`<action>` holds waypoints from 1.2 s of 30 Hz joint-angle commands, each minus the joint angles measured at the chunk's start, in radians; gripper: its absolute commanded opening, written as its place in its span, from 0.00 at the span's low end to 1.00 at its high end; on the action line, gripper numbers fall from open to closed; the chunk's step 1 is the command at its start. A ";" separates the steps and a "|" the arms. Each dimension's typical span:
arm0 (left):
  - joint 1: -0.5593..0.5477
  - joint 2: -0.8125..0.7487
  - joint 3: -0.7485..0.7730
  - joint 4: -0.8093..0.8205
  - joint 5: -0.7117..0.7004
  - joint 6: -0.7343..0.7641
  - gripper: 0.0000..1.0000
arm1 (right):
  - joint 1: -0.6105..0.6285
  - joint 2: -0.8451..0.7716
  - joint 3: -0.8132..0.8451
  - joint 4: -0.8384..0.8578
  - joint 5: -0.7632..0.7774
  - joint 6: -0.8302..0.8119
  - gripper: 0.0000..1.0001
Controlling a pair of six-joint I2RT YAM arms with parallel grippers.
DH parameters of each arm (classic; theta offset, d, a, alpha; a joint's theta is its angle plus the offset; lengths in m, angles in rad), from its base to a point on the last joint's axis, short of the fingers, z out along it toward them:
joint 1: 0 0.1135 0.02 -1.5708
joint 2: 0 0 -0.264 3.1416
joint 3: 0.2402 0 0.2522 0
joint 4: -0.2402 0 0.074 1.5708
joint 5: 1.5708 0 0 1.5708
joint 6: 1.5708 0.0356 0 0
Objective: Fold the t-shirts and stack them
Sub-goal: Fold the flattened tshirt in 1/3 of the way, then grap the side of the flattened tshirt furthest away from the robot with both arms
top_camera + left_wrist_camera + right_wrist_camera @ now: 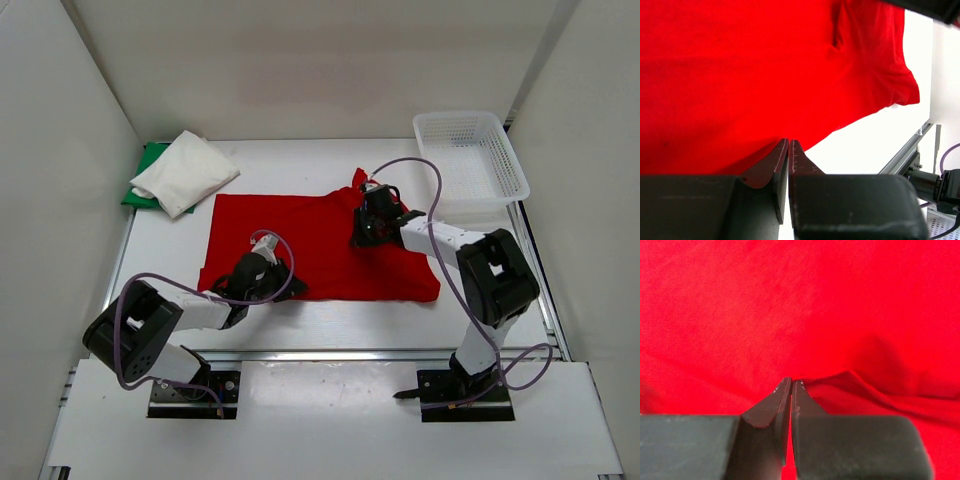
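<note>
Both my grippers pinch the red shirt (310, 235) spread mid-frame: left gripper (789, 143) at its lower-left hem, right gripper (791, 383) near its middle; white shirt (186, 172) on green shirt (150, 155), upper left

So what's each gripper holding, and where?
Both hold the red t-shirt: left gripper its near edge, right gripper a fold near its middle.

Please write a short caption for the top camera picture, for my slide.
Left gripper and right gripper pinch the red shirt spread on the table; white shirt folded on green shirt.
</note>
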 commanded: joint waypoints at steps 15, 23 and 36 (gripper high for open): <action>-0.023 -0.045 0.109 -0.155 -0.044 0.111 0.19 | 0.018 -0.205 -0.144 0.075 0.074 0.027 0.18; 0.007 0.110 0.145 -0.176 0.021 0.114 0.19 | -0.030 -0.292 -0.427 0.140 0.009 0.089 0.00; -0.031 -0.155 -0.169 -0.160 0.043 -0.027 0.23 | 0.030 -0.531 -0.645 0.014 -0.017 0.208 0.04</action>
